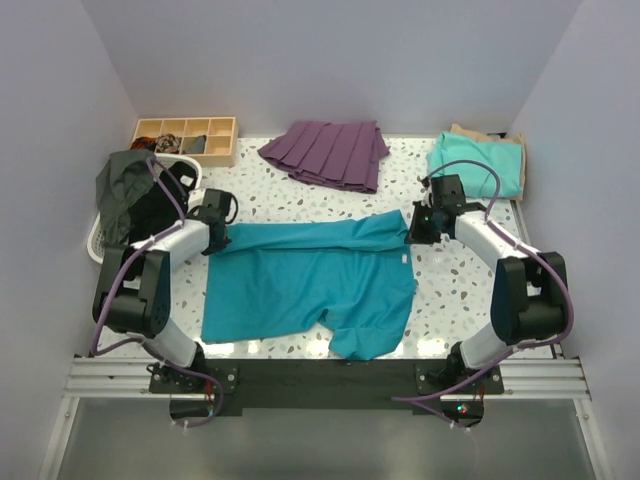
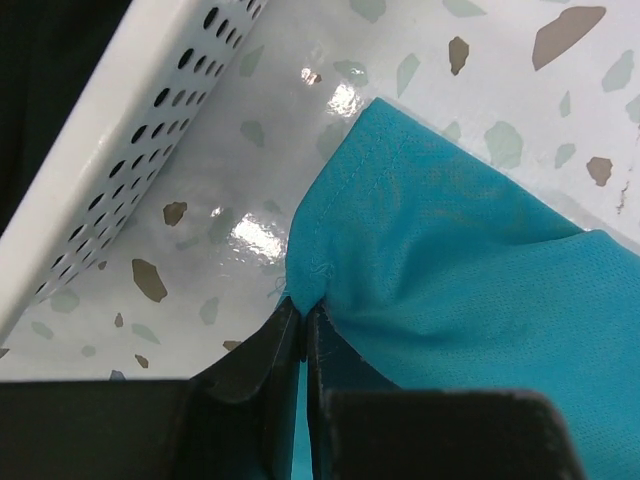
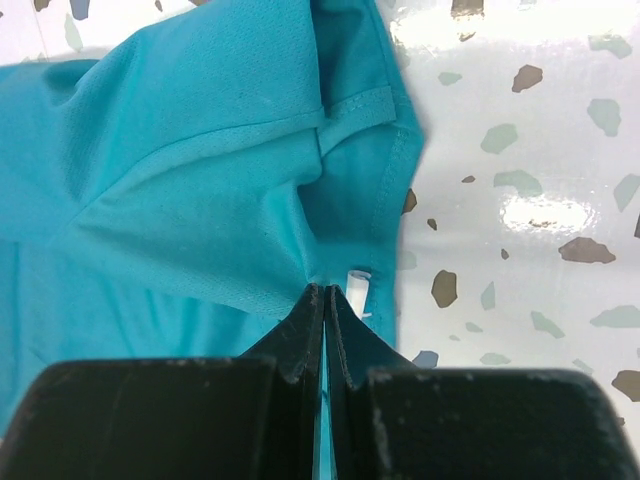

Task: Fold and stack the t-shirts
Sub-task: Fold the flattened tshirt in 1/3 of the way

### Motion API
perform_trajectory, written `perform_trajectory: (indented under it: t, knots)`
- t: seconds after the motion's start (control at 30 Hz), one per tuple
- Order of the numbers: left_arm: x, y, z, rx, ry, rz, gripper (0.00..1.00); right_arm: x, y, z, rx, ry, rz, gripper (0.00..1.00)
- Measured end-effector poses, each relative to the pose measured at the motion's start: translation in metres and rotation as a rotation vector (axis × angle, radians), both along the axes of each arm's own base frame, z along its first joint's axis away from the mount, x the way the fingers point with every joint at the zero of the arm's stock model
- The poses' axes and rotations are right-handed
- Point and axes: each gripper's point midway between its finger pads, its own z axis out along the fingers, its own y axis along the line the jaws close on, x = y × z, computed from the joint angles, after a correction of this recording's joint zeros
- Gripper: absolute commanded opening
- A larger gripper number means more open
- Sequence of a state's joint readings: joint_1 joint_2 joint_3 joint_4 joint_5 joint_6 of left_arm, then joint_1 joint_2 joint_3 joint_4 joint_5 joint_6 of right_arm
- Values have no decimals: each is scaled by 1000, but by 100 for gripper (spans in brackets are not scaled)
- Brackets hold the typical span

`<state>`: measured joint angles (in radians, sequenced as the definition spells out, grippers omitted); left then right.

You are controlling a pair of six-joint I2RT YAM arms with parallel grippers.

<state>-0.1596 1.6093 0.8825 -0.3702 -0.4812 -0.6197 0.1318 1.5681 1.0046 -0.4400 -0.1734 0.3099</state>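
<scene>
On the speckled terrazzo table [image 1: 450, 290], the deep teal-blue fine-knit t-shirt [image 1: 310, 280] lies spread between both arms. The left gripper [image 2: 302, 318] pinches its stitched far-left corner. The right gripper [image 3: 328, 300] is clamped on its far-right corner, beside a small white label [image 3: 358, 281] too small to read.

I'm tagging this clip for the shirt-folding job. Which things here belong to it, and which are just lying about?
Part of the job: teal t-shirt, spread mid-table, pinched by the left gripper and right gripper; mint-green t-shirt lying on the tan t-shirt, far right corner.
Lying about: purple pleated garment; wooden compartment tray; white perforated basket with dark clothes.
</scene>
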Motion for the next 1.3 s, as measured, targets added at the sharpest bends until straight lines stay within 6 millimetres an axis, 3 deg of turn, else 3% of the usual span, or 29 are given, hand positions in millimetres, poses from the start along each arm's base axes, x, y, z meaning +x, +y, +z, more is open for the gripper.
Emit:
perform_trajectory:
  t: [0.07,0.2,0.23,0.27,0.37,0.5,0.67,0.77,0.87,0.97,1.1,1.3]
  knots:
    - [-1,1,-3,3,12,1,14,1,-1,0,-5,-5,-6,0]
    - [-4,1,-11,8,37,2,37,3,-3,0,-15,-11,-15,0]
    - [-4,1,-13,10,43,1,42,3,-3,0,-17,-9,-15,7]
    - [-5,2,-13,14,45,2,50,3,-4,-1,-17,-8,-16,29]
    - [-4,4,-11,24,39,8,58,2,-4,-3,-20,2,-19,45]
    - [-3,3,0,14,8,13,60,1,-4,-1,-21,0,-16,47]
    - [8,-3,40,-28,-116,0,61,2,1,15,6,-29,0,47]
    - [25,-16,64,-84,-199,-43,61,9,8,28,45,-67,23,47]
    - [41,-38,75,-159,-262,-115,59,15,18,32,92,-84,54,46]
    - [50,-62,71,-211,-268,-185,57,25,29,28,143,-88,80,42]
    - [55,-87,43,-250,-218,-244,57,46,45,19,211,-82,112,36]
    - [53,-90,20,-253,-181,-241,57,77,56,13,244,-96,124,30]
